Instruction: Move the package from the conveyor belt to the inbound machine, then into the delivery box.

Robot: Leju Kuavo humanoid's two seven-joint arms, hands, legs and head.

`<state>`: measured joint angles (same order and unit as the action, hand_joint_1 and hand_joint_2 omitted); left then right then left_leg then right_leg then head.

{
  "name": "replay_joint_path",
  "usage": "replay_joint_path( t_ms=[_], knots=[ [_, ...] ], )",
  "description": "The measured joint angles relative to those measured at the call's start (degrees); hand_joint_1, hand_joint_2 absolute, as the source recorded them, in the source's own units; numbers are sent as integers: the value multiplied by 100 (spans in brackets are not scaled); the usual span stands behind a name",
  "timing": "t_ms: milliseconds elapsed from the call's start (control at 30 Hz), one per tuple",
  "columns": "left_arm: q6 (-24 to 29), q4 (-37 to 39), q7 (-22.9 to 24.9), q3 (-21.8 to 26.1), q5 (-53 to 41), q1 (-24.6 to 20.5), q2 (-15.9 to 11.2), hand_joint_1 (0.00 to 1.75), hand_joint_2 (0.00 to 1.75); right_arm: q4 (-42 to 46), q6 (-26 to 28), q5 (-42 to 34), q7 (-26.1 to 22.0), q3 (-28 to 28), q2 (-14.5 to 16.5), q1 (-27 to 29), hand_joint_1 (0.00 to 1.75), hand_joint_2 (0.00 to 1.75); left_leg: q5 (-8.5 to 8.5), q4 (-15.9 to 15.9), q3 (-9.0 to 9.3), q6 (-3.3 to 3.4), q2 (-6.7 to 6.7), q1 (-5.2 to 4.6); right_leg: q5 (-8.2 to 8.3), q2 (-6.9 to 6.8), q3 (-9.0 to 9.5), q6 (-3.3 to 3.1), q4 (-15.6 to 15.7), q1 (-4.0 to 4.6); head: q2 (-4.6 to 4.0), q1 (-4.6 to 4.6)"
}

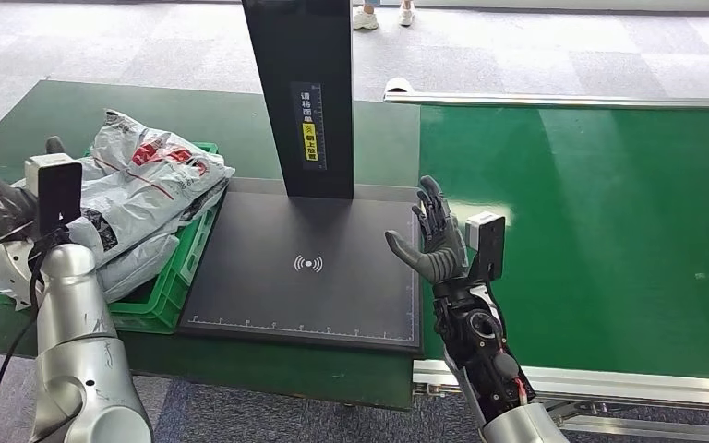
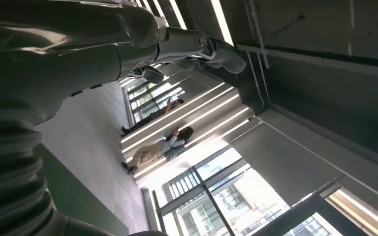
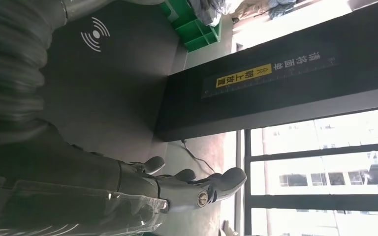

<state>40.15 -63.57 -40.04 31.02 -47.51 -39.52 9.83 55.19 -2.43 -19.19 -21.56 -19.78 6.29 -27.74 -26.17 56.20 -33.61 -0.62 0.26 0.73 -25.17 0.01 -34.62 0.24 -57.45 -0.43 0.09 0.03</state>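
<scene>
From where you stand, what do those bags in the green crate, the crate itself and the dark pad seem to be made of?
The bags look like thin glossy plastic film: they crumple, crease and catch the light. The green crate seems to be rigid moulded plastic, judging by its ribbed, slotted wall. The dark pad has a smooth matte surface with printed white markings; whether plastic or coated metal I cannot tell.

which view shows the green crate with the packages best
The head view: the green crate sits left of the black scanner pad, heaped with packages. The right wrist view catches one corner; the left wrist view faces the ceiling.
</scene>
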Motion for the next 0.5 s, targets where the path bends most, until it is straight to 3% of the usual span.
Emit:
replay_joint_path(
  t_ms=[100,200,367,500],
  knots=[
    [-168,-127,-3,-600,1387,309,87,0,175,0,-28,-120,34,-13,-7,3,0,175,0,0,0,0,-1,-1,0,-1,1,0,0,-1,0,1],
    [-582,-182,101,-1521,2438,690,66,0,175,1,-44,-209,61,-14,-34,21,0,175,0,0,-2,1,-6,-3,0,-1,4,1,0,-4,0,3],
    [-1621,-448,333,-2958,3633,1422,23,0,175,35,-35,-41,7,-37,-90,32,0,175,-5,1,-2,3,-1,-9,-1,0,2,3,2,-9,0,1],
    [-2260,-524,590,-3631,4206,1840,46,0,175,39,-40,-4,50,-42,-98,25,0,175,-10,0,-2,3,-1,-8,-3,0,0,4,3,-8,0,0]
  ],
)
